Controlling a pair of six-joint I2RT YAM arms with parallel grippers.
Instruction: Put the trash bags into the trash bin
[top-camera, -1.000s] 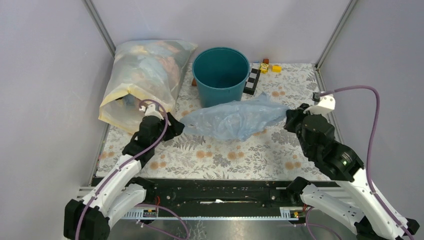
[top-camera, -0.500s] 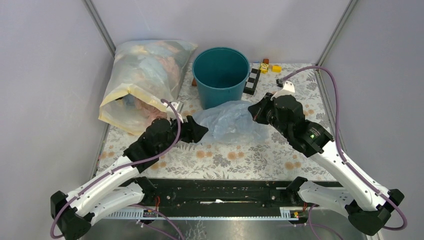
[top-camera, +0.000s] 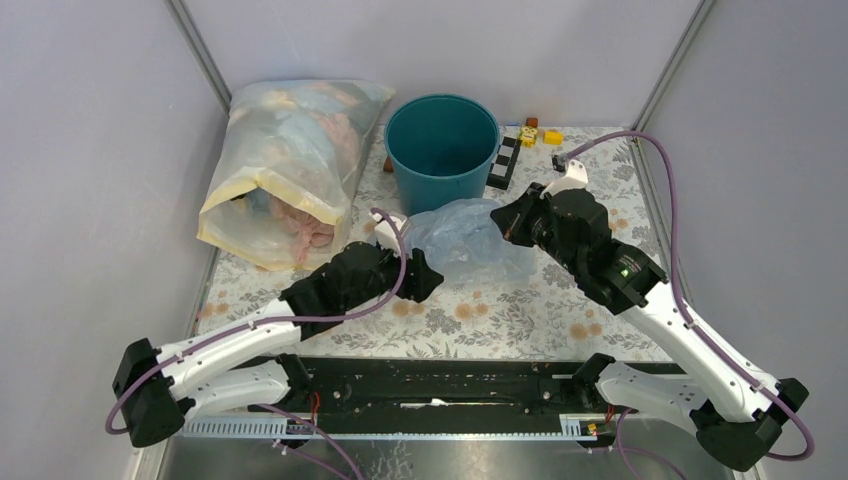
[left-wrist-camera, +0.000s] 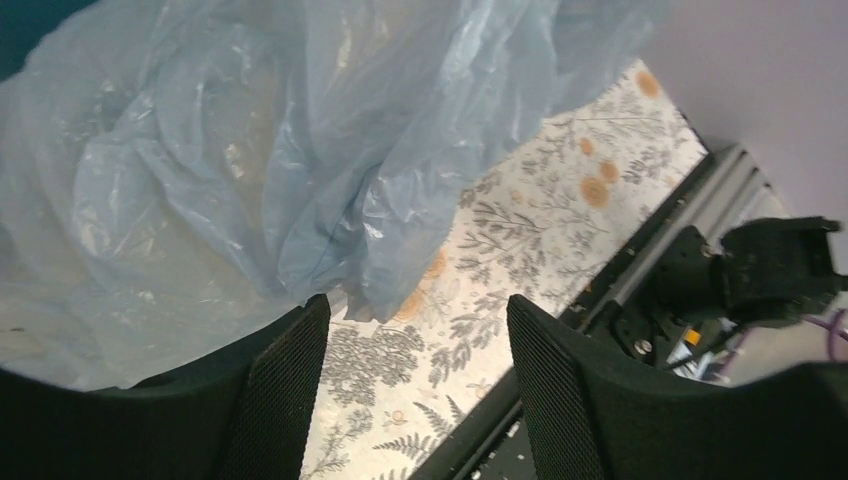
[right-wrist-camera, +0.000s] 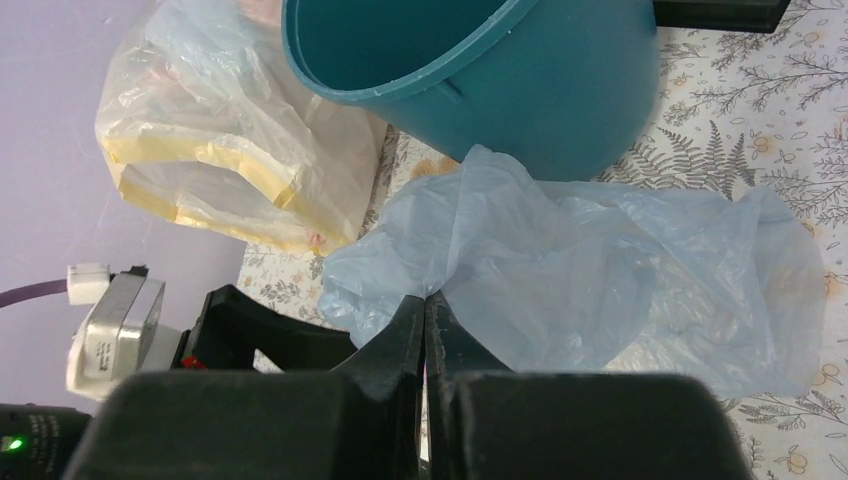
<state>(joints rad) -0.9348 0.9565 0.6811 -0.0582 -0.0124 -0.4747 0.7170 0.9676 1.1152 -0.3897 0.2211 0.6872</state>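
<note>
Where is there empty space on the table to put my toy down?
The front strip of flowered cloth, between the blue bag and the black rail, is bare. So is the back right corner, beside the small blocks. Crowded: the back left, with the bin and stuffed bag, and the middle around the blue bag.

Pale blue trash bag (top-camera: 455, 235), dark teal trash bin (top-camera: 440, 180), floral tablecloth (top-camera: 500, 310).
</note>
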